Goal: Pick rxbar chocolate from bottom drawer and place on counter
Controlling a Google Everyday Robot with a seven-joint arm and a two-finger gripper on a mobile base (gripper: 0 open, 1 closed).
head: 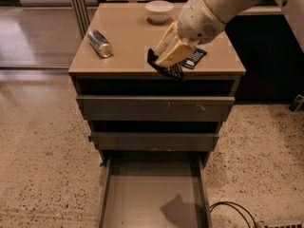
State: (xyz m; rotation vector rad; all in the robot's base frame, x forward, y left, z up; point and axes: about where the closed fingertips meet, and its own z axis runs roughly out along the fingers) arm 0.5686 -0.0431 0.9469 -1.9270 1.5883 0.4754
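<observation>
Black rxbar [170,71] clamped in my claw [164,60], hovering over counter [123,56] front edge. Should ease inward, lower flat, clear of other bar [195,57], then let go.

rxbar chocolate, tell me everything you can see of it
The rxbar is a small, flat black wrapper with white lettering, foil-like. It hangs tilted in the gripper, whose tan fingers pinch its upper part, over the counter's front edge. Its lower end shows below the fingers; it does not touch the counter. A second dark bar lies just behind it.
</observation>
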